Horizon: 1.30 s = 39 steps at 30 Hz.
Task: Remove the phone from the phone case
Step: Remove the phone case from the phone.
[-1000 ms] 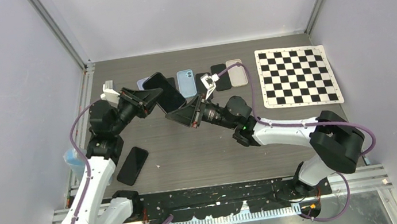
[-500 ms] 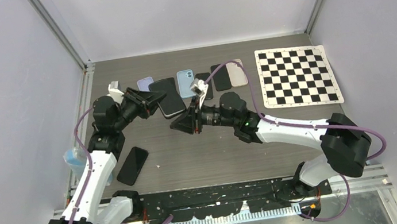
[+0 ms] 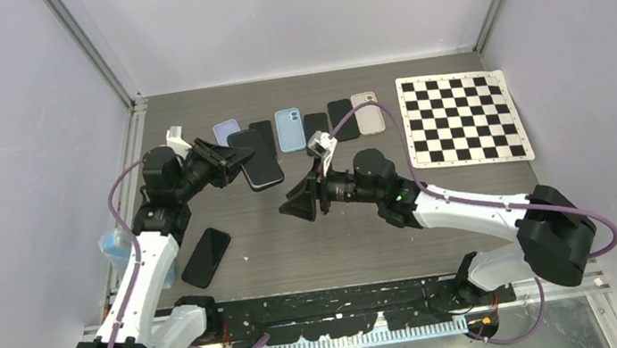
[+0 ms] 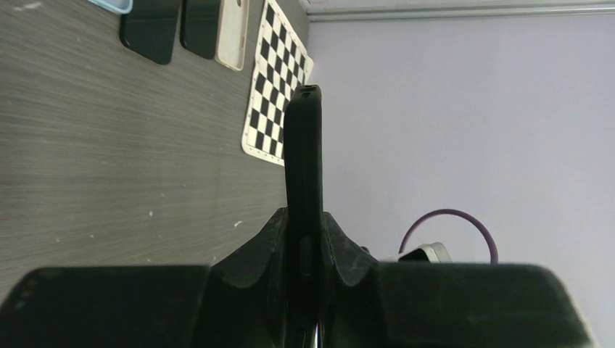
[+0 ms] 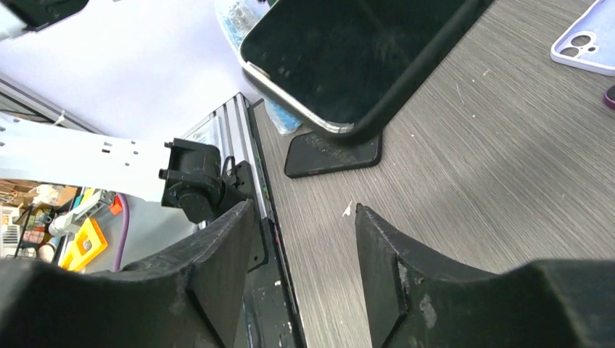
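left gripper [image 3: 227, 160] is clamped across one long side of the phone case [image 4: 303, 167], with the phone [image 5: 341, 43] seated inside. The pair is held off the table [image 3: 341, 242] and sticks straight out ahead of the left fingers, edge-on in that wrist view.

right gripper [image 3: 298, 207]: jaws apart, nothing between them. The free end of the cased phone sits just ahead of and above its fingertips, no contact. A loose black phone [image 5: 333, 154] lies flat on the table further ahead, underneath.

Handling, my read:
- The phone is rigid, with a slick glass face. It's moderately heavy and won't like a drop.
- The case looks like a soft matte skin, grippy, and the lip should flex.
- The silver phone edge shows at the free corner. Can't tell whether it's already unseated there.
- Best hold is to pinch the case lip at that free corner and peel it back, not squeeze the glass.
- Risk is the phone popping loose suddenly.
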{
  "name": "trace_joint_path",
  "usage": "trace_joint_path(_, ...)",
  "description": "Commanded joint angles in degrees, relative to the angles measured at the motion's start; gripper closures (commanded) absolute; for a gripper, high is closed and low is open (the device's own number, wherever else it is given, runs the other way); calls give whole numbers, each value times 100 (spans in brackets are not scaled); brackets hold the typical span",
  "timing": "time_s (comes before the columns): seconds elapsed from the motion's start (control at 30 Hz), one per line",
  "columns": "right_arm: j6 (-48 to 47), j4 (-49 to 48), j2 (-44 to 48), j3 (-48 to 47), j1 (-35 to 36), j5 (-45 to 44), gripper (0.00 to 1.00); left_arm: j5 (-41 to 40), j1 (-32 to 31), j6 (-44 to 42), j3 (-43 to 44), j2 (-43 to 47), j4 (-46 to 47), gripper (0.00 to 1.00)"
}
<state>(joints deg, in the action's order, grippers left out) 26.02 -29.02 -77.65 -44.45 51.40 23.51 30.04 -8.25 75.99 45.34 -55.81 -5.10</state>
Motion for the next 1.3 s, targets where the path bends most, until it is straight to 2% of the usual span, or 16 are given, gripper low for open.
trace_joint_path(0.0,209,-85,566,252,-114,-19,38,28,200,-787,458,215,85,100)
trace_joint_path(0.1,386,-5,828,398,-203,138,31,143,281,-1246,541,199,37,100)
trace_joint_path(0.23,709,149,998,359,-329,372,27,603,297,-1971,790,75,-85,100)
trace_joint_path(0.37,1066,407,981,118,-375,392,27,1420,291,-2351,917,9,29,100)
trace_joint_path(0.5,1437,604,795,-191,-382,437,28,1904,293,-2515,889,78,231,100)
trace_joint_path(0.77,2786,-262,159,-504,-496,529,30,2484,294,-2703,867,138,479,100)
trace_joint_path(0.83,3006,-503,0,-538,-528,644,34,2530,295,-2712,863,149,478,100)
trace_joint_path(0.93,3083,-617,-193,-612,-534,843,45,2565,293,-2616,850,159,554,100)
trace_joint_path(1.07,3017,-315,-296,-774,-537,1013,61,2714,298,-2061,663,122,1180,100)
trace_joint_path(1.27,2942,-70,-309,-845,-586,1098,79,2766,297,-1833,625,99,1284,100)
